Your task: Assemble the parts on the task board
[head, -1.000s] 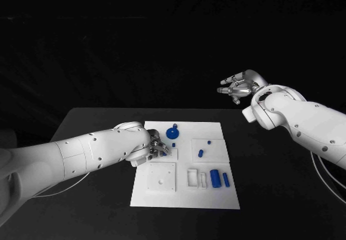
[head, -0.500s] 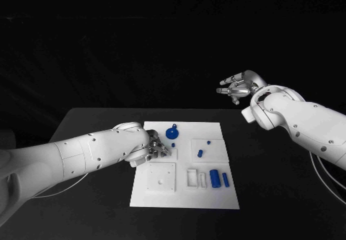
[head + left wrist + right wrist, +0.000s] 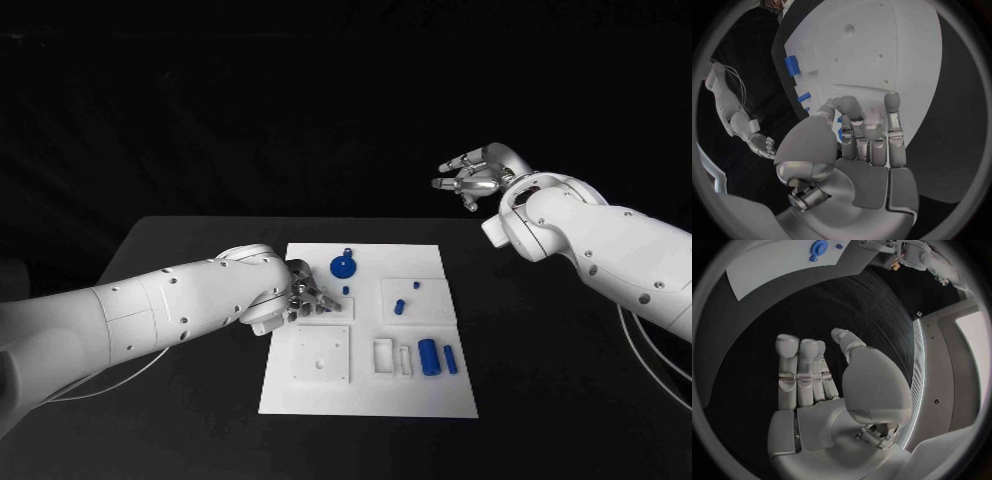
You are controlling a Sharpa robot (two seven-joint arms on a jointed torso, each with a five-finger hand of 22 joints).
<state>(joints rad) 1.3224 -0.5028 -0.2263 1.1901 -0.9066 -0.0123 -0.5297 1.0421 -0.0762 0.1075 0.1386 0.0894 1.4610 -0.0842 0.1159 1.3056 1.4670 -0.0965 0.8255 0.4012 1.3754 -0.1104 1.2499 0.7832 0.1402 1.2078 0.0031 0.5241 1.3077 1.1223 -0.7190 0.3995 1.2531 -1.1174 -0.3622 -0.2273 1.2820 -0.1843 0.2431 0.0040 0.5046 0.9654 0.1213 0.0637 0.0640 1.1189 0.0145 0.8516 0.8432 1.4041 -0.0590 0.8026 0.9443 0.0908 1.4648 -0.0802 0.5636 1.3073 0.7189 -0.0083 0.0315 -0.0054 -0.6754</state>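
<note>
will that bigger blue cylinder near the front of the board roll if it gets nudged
Probably: the blue cylinder looks round and smooth, lying on its side on the flat task board, so a sideways nudge would likely roll it. It looks small, rigid, probably light.

Task board (image 3: 368, 395) mid-table; left hand (image 3: 300, 300) over its left edge, right hand (image 3: 476, 175) raised well behind-right.

You're looking at a robot lab bench: a black table (image 3: 188, 240), dark backdrop, and a white task board (image 3: 368, 395).
</note>
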